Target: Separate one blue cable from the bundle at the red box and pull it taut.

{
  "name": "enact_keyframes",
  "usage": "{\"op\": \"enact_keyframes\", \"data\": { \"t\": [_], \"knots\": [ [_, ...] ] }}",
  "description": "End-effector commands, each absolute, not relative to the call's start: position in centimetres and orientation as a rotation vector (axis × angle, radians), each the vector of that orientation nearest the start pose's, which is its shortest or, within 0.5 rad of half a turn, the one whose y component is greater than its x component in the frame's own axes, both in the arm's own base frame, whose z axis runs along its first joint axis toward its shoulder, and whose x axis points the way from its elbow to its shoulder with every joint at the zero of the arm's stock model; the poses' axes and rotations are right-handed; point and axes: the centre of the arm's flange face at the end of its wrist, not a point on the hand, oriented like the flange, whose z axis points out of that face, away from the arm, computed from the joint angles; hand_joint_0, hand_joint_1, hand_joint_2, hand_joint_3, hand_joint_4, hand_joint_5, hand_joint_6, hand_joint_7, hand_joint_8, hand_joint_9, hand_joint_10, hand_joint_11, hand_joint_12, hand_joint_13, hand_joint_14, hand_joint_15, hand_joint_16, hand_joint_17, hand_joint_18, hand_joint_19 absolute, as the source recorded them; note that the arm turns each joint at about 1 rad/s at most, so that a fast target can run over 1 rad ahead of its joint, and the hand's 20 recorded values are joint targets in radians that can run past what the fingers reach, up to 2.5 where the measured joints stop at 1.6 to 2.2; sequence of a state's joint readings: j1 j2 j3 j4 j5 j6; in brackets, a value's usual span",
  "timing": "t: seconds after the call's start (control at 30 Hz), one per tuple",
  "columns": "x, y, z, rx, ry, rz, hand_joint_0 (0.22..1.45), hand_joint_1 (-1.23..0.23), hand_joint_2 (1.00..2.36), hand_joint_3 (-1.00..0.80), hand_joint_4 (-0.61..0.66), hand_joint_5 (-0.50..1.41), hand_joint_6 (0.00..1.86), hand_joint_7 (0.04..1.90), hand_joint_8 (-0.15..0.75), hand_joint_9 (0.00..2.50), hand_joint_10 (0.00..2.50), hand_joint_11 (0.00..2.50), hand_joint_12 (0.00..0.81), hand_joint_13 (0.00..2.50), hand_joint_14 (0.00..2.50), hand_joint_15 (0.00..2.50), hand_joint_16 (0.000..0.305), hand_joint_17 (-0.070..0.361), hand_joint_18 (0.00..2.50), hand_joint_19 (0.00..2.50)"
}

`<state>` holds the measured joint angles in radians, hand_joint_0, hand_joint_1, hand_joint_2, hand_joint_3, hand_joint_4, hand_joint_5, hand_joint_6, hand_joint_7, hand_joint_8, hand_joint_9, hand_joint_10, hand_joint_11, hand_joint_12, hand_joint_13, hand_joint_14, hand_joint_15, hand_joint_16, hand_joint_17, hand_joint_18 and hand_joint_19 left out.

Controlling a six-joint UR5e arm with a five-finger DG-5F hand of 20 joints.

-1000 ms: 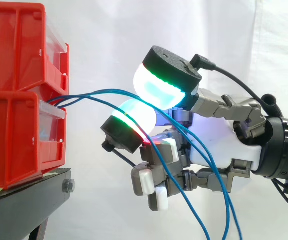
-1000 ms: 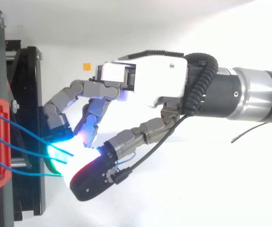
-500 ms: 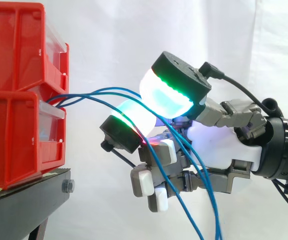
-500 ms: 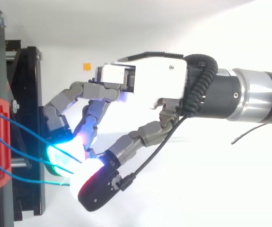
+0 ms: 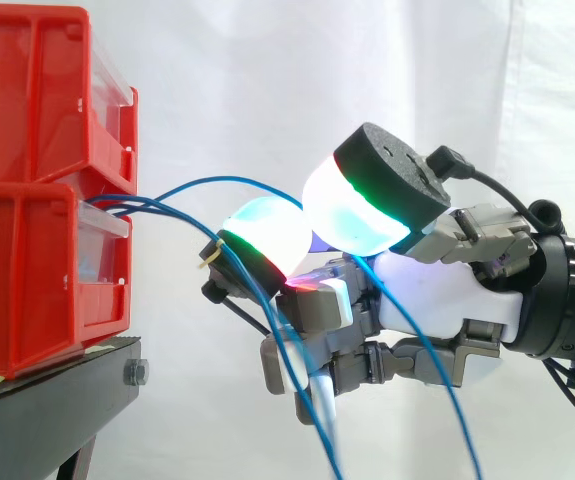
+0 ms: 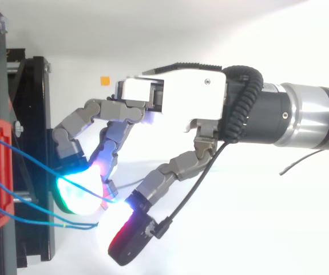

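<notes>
One blue cable (image 5: 217,181) left the slot between the two stacked red bins (image 5: 27,270), rose in an arc clear of the rest and dropped into the cleft between the hand's thumb (image 5: 367,205) and a finger pad (image 5: 262,235). Beyond the hand (image 5: 437,300) it reappeared and hung slack toward the bottom edge. The other two blue cables (image 6: 67,223) came out of the same slot and, in the side view, slanted down close together across the front of the lower fingers.

From the side the thumb overlapped the finger pad, so the two looked pressed together and the cable's passage between them was hidden. The top view showed otherwise: the thumb (image 6: 131,240) stood apart from the green-glowing finger pad (image 6: 75,195), and the arcing cable (image 6: 38,165) lay across that pad. It seemed to rest there rather than be pinched, so the hand (image 6: 181,97) was loosely spread and clamped nothing. From above, the three cables also fanned apart along the bin front, and the lower pair met just beside the gap.

The bins sat on a black stand (image 5: 57,400) before a white curtain (image 5: 267,80). A small orange square (image 6: 104,81) lay on the white surface beyond the hand
</notes>
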<state>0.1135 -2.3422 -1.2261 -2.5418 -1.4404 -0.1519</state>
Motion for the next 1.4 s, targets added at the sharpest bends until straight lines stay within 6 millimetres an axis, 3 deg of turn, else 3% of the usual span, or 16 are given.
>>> {"op": "enact_keyframes", "data": {
  "t": [0.0, 0.1, 0.33, 0.47, 0.53, 0.83, 1.0, 1.37],
  "knots": [
    [77.95, -5.83, 22.37, 1.004, 1.121, 1.168, 0.51, -0.83, 1.0, -0.5, 0.1, -0.13, 0.9, 1.17, 0.321, 1.16, 0.02, 0.94, 0.391, 1.04, 0.03, 0.64, 0.05, 0.113, 0.96, 0.79],
    [77.95, -5.83, 22.37, 1.004, 1.121, 1.168, 0.56, -0.7, 1.0, -0.5, 0.09, -0.12, 0.89, 1.14, 0.315, 1.18, 0.02, 0.94, 0.38, 1.04, 0.02, 0.63, 0.048, 0.108, 0.95, 0.81],
    [77.93, -5.95, 22.49, 1.004, 1.119, 1.167, 0.52, -0.52, 1.0, -0.5, 0.09, -0.12, 0.86, 1.16, 0.325, 1.2, 0.02, 0.92, 0.393, 1.06, 0.02, 0.64, 0.051, 0.115, 0.98, 0.82],
    [77.91, -5.84, 22.3, 1.005, 1.123, 1.167, 0.58, -0.42, 1.0, -0.5, 0.09, -0.12, 0.86, 1.18, 0.311, 1.2, 0.02, 0.91, 0.384, 1.05, 0.02, 0.64, 0.049, 0.11, 0.95, 0.85],
    [77.88, -5.84, 22.25, 1.008, 1.126, 1.165, 0.62, -0.47, 1.0, -0.5, 0.09, -0.13, 0.86, 1.19, 0.309, 1.19, 0.03, 0.91, 0.385, 1.05, 0.02, 0.64, 0.049, 0.11, 0.95, 0.86],
    [77.85, -5.86, 22.23, 1.012, 1.131, 1.161, 0.58, -0.67, 1.02, -0.16, 0.14, -0.13, 0.87, 1.26, 0.356, 1.2, 0.02, 0.9, 0.43, 1.07, 0.02, 0.63, 0.061, 0.137, 1.03, 0.81],
    [77.81, -5.88, 22.16, 1.014, 1.131, 1.16, 0.59, -0.71, 1.01, -0.12, 0.13, -0.14, 0.88, 1.25, 0.361, 1.18, 0.02, 0.92, 0.433, 1.07, 0.02, 0.62, 0.062, 0.138, 1.03, 0.81],
    [77.71, -6.03, 22.04, 1.042, 1.128, 1.156, 0.63, -0.77, 1.02, -0.07, -0.06, -0.15, 0.9, 1.28, 0.326, 1.17, 0.02, 0.95, 0.397, 1.05, 0.02, 0.63, 0.053, 0.118, 0.97, 0.83]
  ]
}}
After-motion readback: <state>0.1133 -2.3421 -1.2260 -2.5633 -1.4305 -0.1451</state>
